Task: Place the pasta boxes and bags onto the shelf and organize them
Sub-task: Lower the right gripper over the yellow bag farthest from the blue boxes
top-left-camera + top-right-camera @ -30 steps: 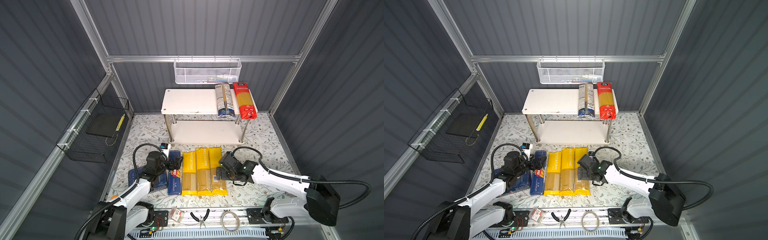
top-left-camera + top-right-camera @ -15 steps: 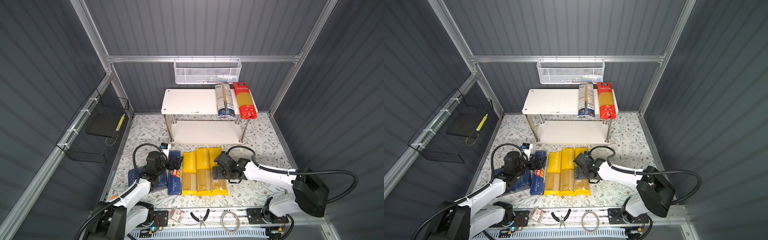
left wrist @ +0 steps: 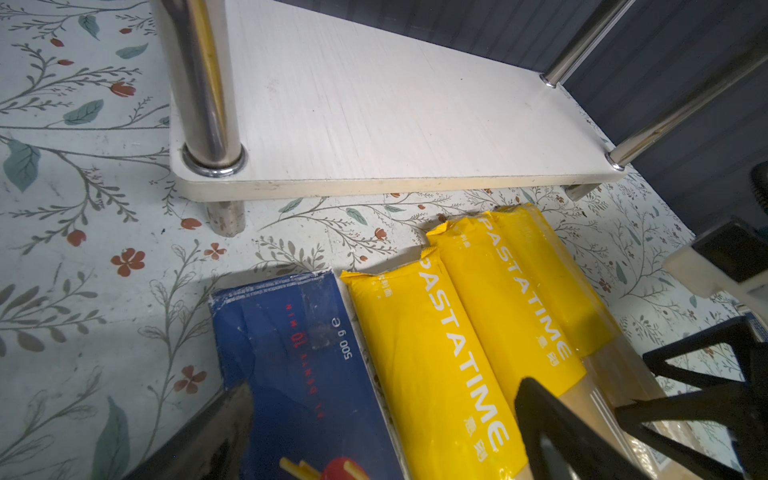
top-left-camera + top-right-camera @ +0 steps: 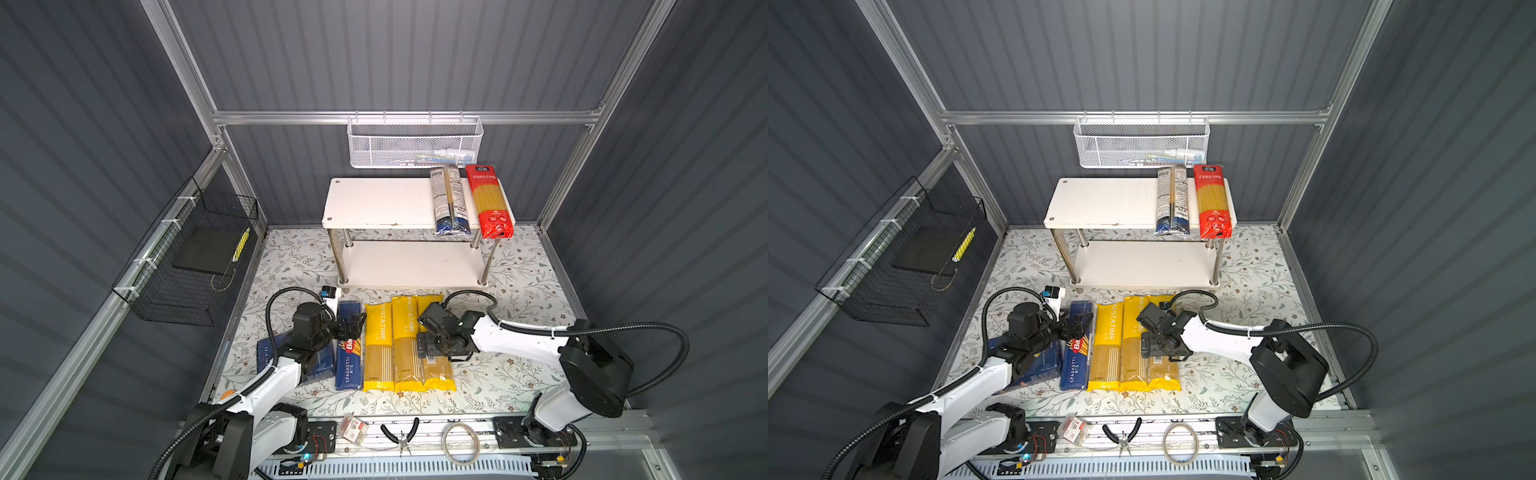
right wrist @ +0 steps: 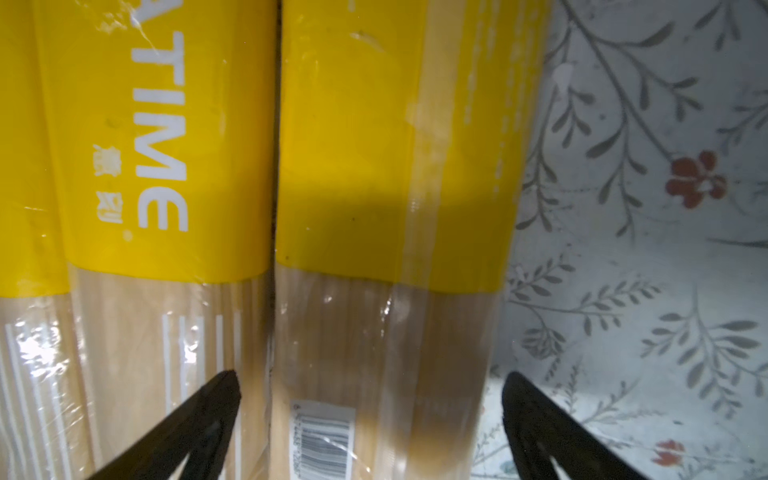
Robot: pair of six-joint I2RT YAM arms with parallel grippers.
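Three yellow pasta bags lie side by side on the floral mat, left (image 4: 377, 345), middle (image 4: 405, 345) and right (image 4: 436, 370). A blue spaghetti box (image 4: 348, 365) lies left of them, and a second blue box (image 4: 320, 368) sits partly under my left arm. My right gripper (image 5: 370, 399) is open, its fingers either side of the right bag (image 5: 374, 249). My left gripper (image 3: 382, 415) is open over the blue box (image 3: 291, 365) and the left bag (image 3: 415, 353). The white two-level shelf (image 4: 382, 203) holds a dark bag (image 4: 448, 199) and a red bag (image 4: 490, 203) at the right of its top.
A white mesh basket (image 4: 415, 143) hangs on the back wall above the shelf. A black wire basket (image 4: 195, 257) hangs on the left wall. Pliers (image 4: 401, 434) and a wire coil (image 4: 459, 442) lie on the front rail. The shelf's lower board (image 4: 407, 266) is bare.
My right gripper has shifted left from beside the bags to over the right yellow bag, still open. The left arm has not moved.
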